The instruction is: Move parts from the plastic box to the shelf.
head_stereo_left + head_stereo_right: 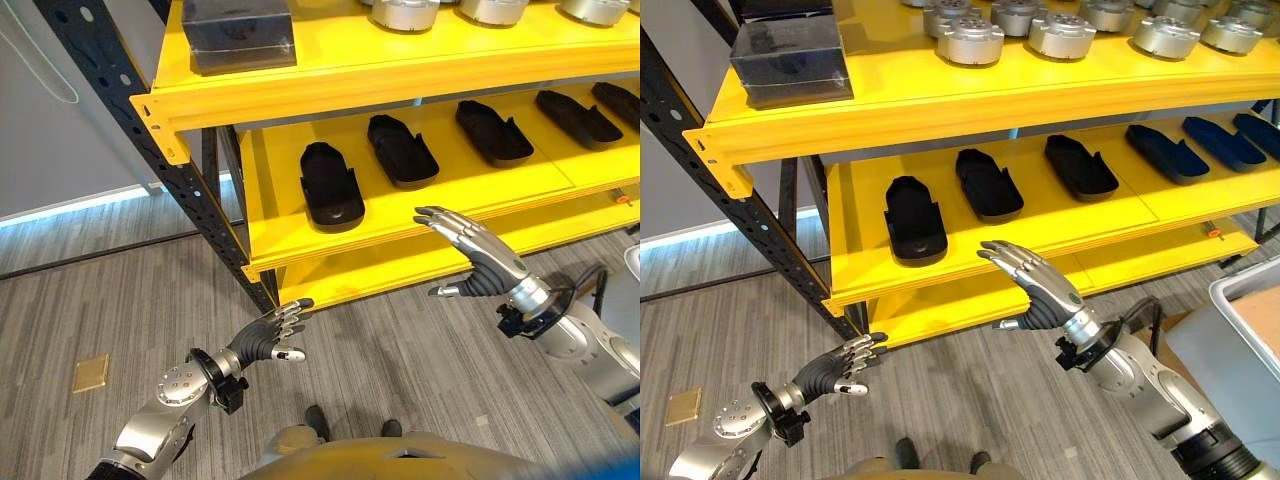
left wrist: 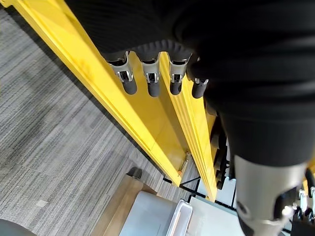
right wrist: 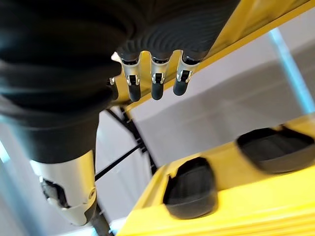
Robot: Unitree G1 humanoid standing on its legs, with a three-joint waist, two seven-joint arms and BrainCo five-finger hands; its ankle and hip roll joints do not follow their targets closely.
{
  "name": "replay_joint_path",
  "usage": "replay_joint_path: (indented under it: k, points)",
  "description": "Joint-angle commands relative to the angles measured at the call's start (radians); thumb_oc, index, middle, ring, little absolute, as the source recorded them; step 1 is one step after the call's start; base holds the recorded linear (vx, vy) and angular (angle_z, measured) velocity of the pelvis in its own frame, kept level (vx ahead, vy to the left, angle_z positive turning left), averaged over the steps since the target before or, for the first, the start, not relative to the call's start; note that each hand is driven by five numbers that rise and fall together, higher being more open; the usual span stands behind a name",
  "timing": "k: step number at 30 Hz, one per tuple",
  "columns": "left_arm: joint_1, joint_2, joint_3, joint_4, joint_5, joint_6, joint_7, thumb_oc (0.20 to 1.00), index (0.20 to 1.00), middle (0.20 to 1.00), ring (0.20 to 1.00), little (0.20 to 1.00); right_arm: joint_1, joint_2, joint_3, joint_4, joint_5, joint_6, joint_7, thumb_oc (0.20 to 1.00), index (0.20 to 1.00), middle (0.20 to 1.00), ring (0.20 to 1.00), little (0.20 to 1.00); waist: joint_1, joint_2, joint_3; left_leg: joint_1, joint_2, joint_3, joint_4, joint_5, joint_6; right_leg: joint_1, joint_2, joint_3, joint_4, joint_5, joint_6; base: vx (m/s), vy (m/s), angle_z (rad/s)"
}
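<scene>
Several black moulded parts (image 1: pixel 915 220) lie in a row on the middle level of the yellow shelf (image 1: pixel 970 250). My right hand (image 1: pixel 1040 285) hovers just in front of that level's edge, fingers (image 3: pixel 155 81) straight, open and holding nothing. Two of the black parts (image 3: pixel 192 189) show past it in the right wrist view. My left hand (image 1: pixel 270 335) hangs lower, over the floor by the rack's corner, open and empty, its fingers (image 2: pixel 150 81) straight. The grey plastic box (image 1: pixel 1240 300) stands at the far right, its rim (image 2: pixel 177 216) also seen beyond the left hand.
Silver round parts (image 1: pixel 970 40) and a dark rectangular box (image 1: pixel 238 35) sit on the top shelf level. The rack's black upright (image 1: pixel 150 130) slants down at the left. A small tan plate (image 1: pixel 90 373) lies on the grey plank floor.
</scene>
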Motion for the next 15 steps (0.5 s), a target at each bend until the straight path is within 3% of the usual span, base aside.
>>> replay_joint_path:
  k: [1, 4, 7, 11, 15]
  points:
    - [-0.027, 0.012, 0.016, -0.05, -0.045, -0.035, 0.003, 1.0, 1.0, 1.0, 1.0, 1.0, -0.097, -0.034, 0.032, -0.044, 0.017, -0.039, 0.015, 1.0, 1.0, 1.0, 1.0, 1.0, 0.025, -0.006, 0.027, 0.044, 0.067, -0.083, -0.035, 0.06, -0.074, -0.046, -0.002, -0.027, 0.099, 0.026, 0.026, -0.03, -0.025, 0.19]
    - [-0.029, 0.017, 0.003, -0.049, -0.037, -0.061, 0.001, 1.0, 1.0, 1.0, 1.0, 1.0, -0.135, -0.037, 0.076, -0.049, 0.032, -0.038, 0.009, 1.0, 1.0, 1.0, 1.0, 1.0, 0.037, -0.003, 0.043, 0.027, 0.069, -0.091, -0.029, 0.063, -0.075, -0.057, -0.003, -0.035, 0.107, 0.022, 0.023, -0.06, -0.021, 0.16]
    - [-0.067, 0.02, -0.032, -0.033, -0.075, -0.032, 0.058, 1.0, 1.0, 1.0, 1.0, 1.0, -0.229, -0.034, 0.144, -0.062, 0.02, -0.02, 0.022, 1.0, 1.0, 1.0, 1.0, 1.0, 0.054, 0.003, 0.089, -0.029, 0.068, -0.104, -0.005, 0.066, -0.074, -0.105, -0.003, -0.04, 0.13, 0.016, 0.016, -0.23, -0.006, 0.09]
    - [-0.124, 0.027, -0.071, 0.009, -0.048, -0.099, 0.066, 1.0, 1.0, 1.0, 1.0, 1.0, -0.373, -0.038, 0.246, -0.036, -0.01, 0.034, 0.022, 1.0, 1.0, 1.0, 1.0, 1.0, 0.078, 0.014, 0.164, -0.095, 0.068, -0.121, 0.023, 0.074, -0.073, -0.168, 0.001, -0.044, 0.169, 0.01, 0.008, -0.22, -0.025, 0.16]
    - [-0.147, 0.036, -0.09, 0.02, -0.052, -0.12, 0.083, 1.0, 1.0, 1.0, 1.0, 1.0, -0.444, -0.068, 0.303, -0.014, -0.042, 0.055, 0.001, 1.0, 1.0, 1.0, 1.0, 1.0, 0.092, 0.021, 0.21, -0.13, 0.069, -0.126, 0.037, 0.081, -0.074, -0.2, 0.004, -0.052, 0.187, 0.009, 0.006, -0.12, -0.022, 0.02]
